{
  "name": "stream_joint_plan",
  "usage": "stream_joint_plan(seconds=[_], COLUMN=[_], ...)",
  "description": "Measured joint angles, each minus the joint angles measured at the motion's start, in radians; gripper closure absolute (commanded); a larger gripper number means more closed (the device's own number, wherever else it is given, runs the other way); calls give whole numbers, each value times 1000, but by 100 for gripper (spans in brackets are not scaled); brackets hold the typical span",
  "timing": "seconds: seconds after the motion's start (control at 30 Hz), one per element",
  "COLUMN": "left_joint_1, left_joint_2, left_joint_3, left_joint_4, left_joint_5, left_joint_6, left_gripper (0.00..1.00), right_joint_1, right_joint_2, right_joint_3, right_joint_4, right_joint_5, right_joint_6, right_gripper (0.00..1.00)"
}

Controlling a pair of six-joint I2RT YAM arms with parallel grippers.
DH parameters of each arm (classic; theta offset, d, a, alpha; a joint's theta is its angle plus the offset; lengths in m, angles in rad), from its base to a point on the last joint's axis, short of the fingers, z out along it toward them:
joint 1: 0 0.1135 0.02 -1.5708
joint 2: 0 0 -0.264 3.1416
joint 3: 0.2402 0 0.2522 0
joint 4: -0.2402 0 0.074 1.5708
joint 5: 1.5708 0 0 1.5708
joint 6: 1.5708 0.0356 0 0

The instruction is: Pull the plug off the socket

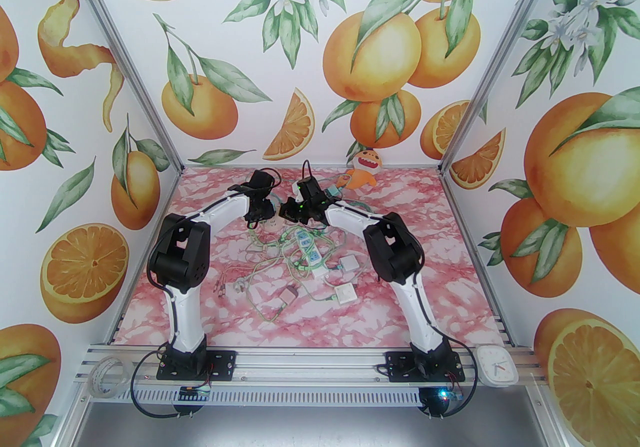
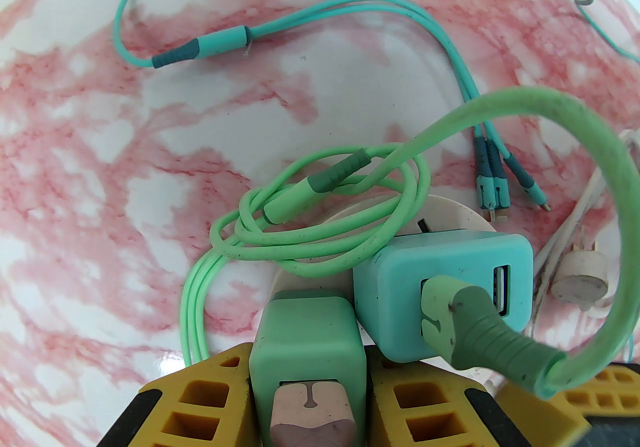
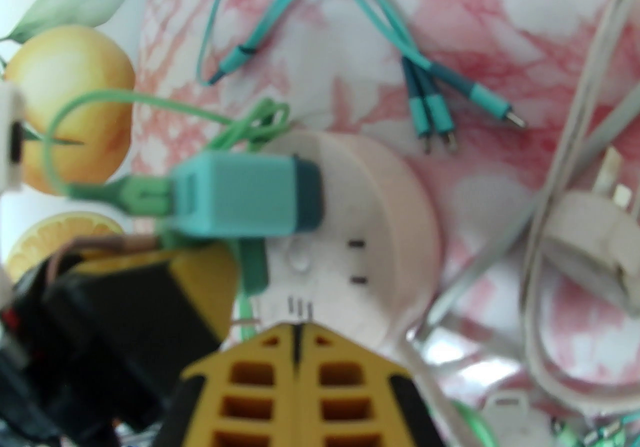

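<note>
Pulling step: left hand (image 2: 307, 357) clamps the green plug (image 2: 305, 325), apparently still seated in the round socket (image 3: 385, 215) on the surface (image 3: 525, 10); right hand (image 3: 298, 327), fingers together, presses the socket down; next, pull straight out.

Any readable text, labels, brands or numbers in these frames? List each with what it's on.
None readable.
Clock: hands show, no numerals legible.
Power strip: blue marks, too small to read.
Green charger, teal charger, round socket: no print visible.
</note>
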Motion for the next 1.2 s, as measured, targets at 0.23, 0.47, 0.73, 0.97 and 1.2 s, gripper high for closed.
stream_joint_plan(seconds=[0.23, 0.47, 0.73, 0.97, 1.2], left_joint_1=[-7, -17, -21, -19, -6], left_joint_2=[-14, -71, -97, -97, -100], left_joint_3=[-17, -85, -115, -115, -115], left_joint_4=[-6, -34, -54, -55, -55], left_joint_5=[0, -10, -15, -6, 26], left_joint_6=[9, 8, 9, 6, 5], left_gripper=[68, 69, 68, 68, 69], right_joint_1=[21, 49, 70, 74, 84], right_joint_2=[19, -1, -18, -19, -27], right_joint_3=[19, -49, -82, -74, -76], right_joint_4=[-2, 16, 21, -7, -19], right_joint_5=[-10, -14, -5, 29, 74], right_joint_6=[40, 40, 38, 10, -6], right_gripper=[100, 100, 100, 100, 100])
